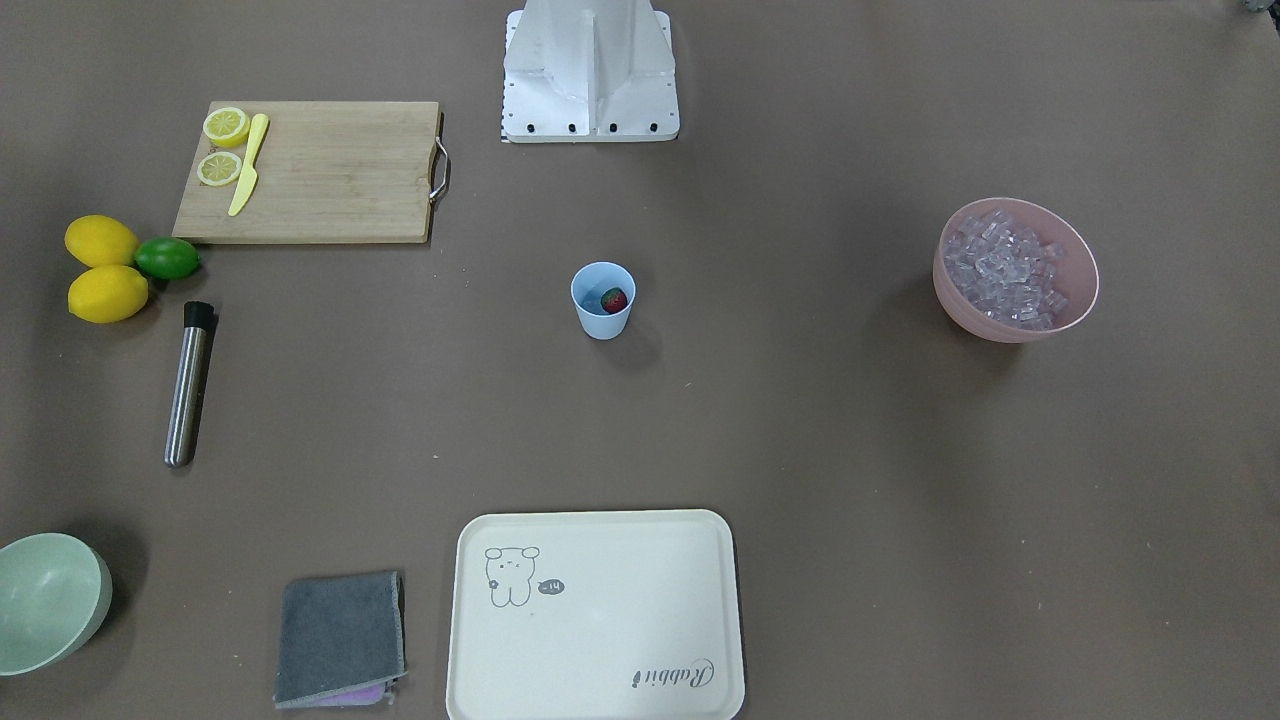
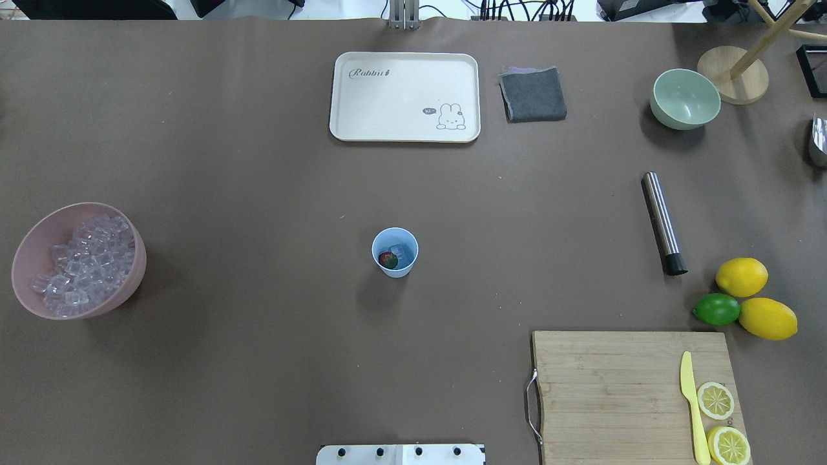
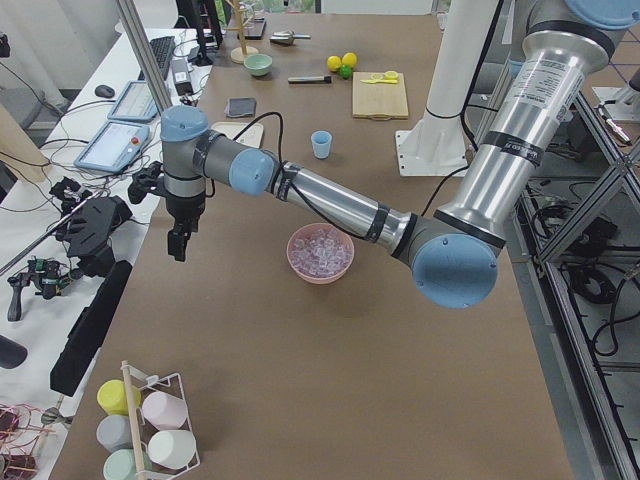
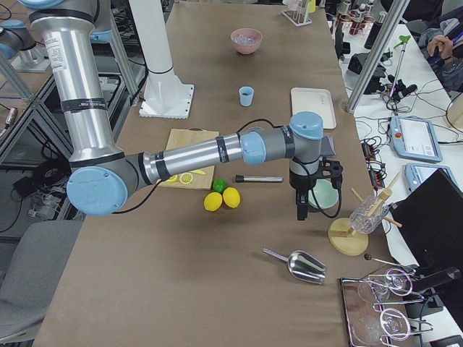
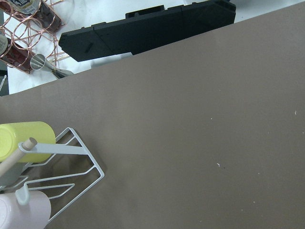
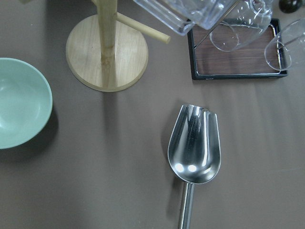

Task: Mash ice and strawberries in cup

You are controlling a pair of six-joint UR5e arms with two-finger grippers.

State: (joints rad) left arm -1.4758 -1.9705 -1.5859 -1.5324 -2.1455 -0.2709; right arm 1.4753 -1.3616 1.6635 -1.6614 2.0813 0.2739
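The light-blue cup (image 1: 603, 300) (image 2: 395, 252) stands upright at the table's middle. Inside it lie a red strawberry (image 1: 614, 299) (image 2: 387, 259) and a clear cube of ice (image 2: 402, 251). Many more ice cubes (image 1: 1005, 270) fill a pink bowl (image 2: 39, 242) on the robot's left. A steel muddler with a black tip (image 2: 664, 223) lies flat on the robot's right. My left gripper (image 3: 180, 241) hangs beyond the pink bowl, off towards the table's left end. My right gripper (image 4: 302, 210) hovers near the green bowl (image 4: 323, 195). Both show only in side views, so I cannot tell their state.
A cream tray (image 2: 342, 97) and a grey cloth (image 2: 533, 94) lie at the far edge. A wooden cutting board (image 2: 607, 387) holds lemon pieces and a yellow knife (image 2: 691, 407). Two lemons (image 2: 742, 276) and a lime (image 2: 716, 309) sit beside it. A metal scoop (image 6: 194, 148) and wooden stand (image 6: 106, 59) lie below the right wrist.
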